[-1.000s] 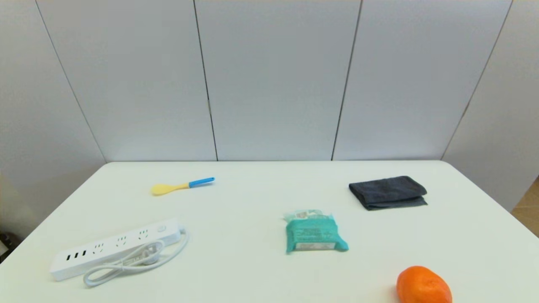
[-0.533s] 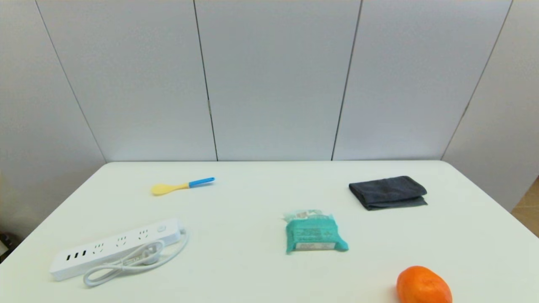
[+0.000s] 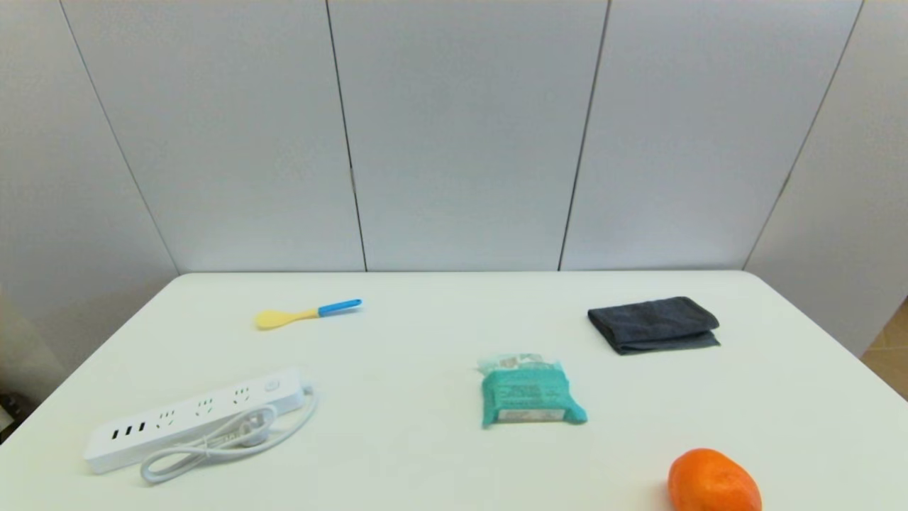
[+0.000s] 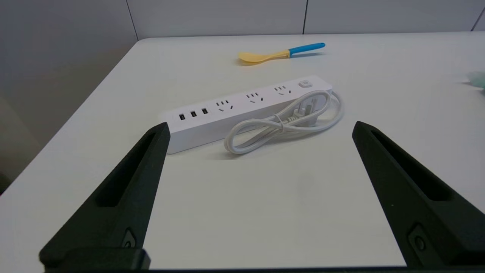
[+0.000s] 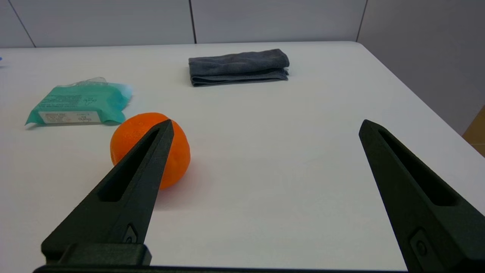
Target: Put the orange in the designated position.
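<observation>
A: So, biggest first: the white table (image 3: 440, 454), then the power strip (image 3: 191, 419) near left, the folded grey towel (image 3: 652, 324) far right, the teal wipes pack (image 3: 528, 392) in the middle, and the yellow spoon (image 3: 305, 314) far left.

B: And the orange (image 3: 713, 481)?

A: Near right, at the table's front edge, just near of the wipes. The right gripper (image 5: 265, 129) hangs in front of it, spread wide and holding nothing; one finger (image 5: 125, 189) lines up with the fruit rather than straddling it.

B: The left gripper (image 4: 259, 127)?

A: Parked facing the strip, also wide open and empty.

B: Risks?

A: I'd guess a straight approach nudges the orange (round, glossy), rolling it toward the wipes. The target patch is unmarked too, so misplacing is easy.
</observation>
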`<state>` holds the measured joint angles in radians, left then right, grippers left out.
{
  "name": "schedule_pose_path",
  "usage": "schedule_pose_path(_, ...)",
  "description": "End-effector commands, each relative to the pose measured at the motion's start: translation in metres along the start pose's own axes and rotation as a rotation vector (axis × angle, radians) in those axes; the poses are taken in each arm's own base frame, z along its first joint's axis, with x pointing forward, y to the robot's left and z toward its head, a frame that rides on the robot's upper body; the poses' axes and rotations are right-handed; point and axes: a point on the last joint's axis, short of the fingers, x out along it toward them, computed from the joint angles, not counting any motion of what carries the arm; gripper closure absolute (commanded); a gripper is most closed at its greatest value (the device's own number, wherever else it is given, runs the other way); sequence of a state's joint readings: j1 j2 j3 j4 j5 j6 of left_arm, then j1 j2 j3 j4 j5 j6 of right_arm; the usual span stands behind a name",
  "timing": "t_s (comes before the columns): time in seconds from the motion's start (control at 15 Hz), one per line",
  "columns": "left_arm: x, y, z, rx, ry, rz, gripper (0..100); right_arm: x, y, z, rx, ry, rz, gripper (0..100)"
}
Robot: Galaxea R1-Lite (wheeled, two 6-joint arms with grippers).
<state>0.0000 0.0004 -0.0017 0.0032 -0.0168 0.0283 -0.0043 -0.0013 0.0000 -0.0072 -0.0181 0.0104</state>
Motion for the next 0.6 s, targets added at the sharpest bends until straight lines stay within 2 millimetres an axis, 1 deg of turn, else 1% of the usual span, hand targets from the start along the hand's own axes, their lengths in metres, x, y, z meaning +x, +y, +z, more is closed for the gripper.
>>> schedule_pose_path(0.07,0.0,0.0,0.0,-0.005,0.0,0.001,0,0.0001,0.0,0.0001,-0.001,0.001,-0.001,0)
schedule_pose_path(0.6,0.0,0.0001,0.0,-0.005,0.0,0.003,0,0.0001,0.0,0.0002,0.003,-0.001,-0.001,0)
